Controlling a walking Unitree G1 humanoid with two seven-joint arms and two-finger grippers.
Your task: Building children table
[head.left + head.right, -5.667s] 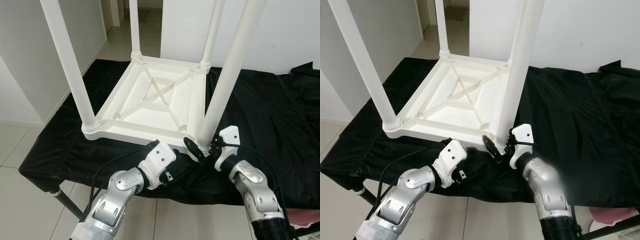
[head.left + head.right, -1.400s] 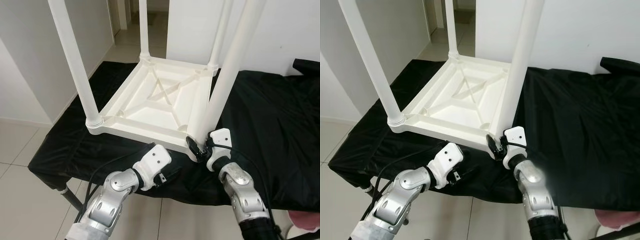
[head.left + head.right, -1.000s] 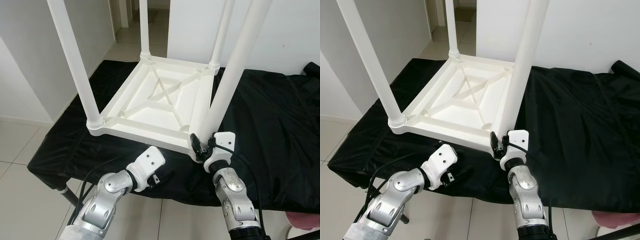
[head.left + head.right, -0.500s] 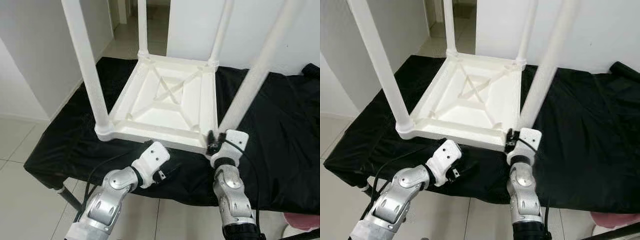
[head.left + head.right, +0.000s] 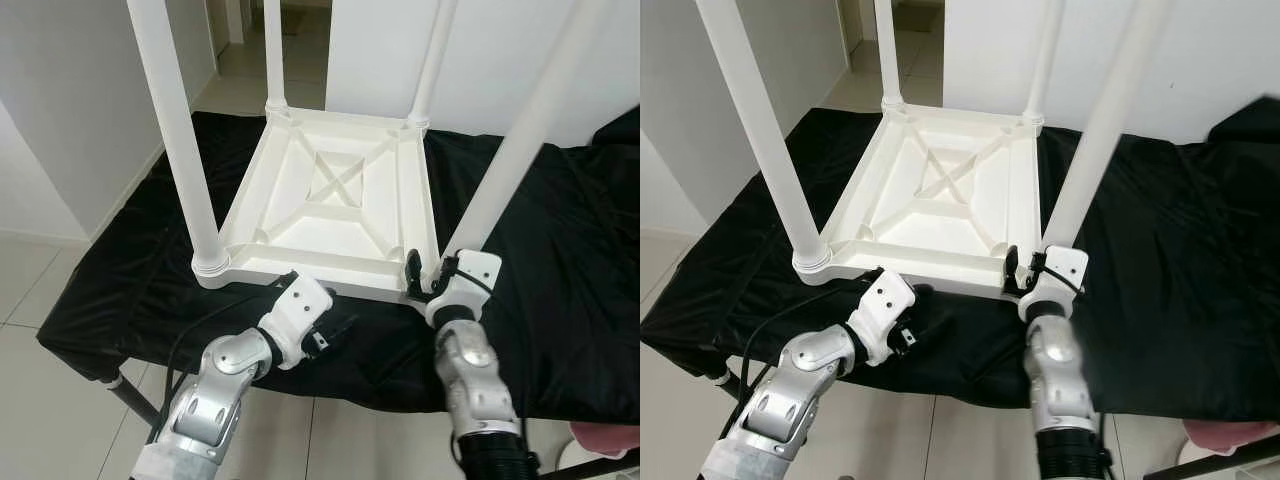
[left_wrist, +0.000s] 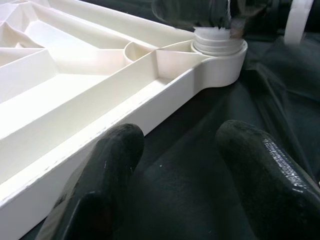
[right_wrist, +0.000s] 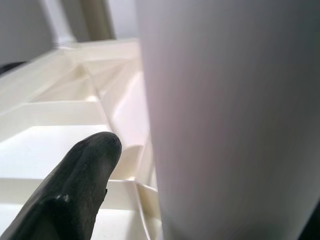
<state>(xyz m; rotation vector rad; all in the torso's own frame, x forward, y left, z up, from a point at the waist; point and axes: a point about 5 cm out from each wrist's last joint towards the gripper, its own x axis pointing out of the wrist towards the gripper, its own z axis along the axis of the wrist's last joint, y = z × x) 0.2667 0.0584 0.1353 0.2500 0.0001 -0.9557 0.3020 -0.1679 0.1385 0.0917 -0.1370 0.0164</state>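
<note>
On the black-draped tabletop [image 5: 560, 250] in the left eye view, the white children table [image 5: 335, 205] lies upside down, four legs pointing up, its ribbed underside showing a cross brace at the centre. Right end effector [image 5: 425, 280] sits at the near right corner, against the base of the near right leg [image 5: 505, 170]. Left end effector [image 5: 325, 335] hovers low at the near edge of the frame.

Over to the left wrist view: both black fingers [image 6: 107, 170] are spread apart, nothing between them, above the dark cloth just beside the white rim [image 6: 125, 115].

Right wrist view now: one finger [image 7: 75, 190] lies alongside the leg [image 7: 230, 120], closed around it or not, I cannot tell.
</note>
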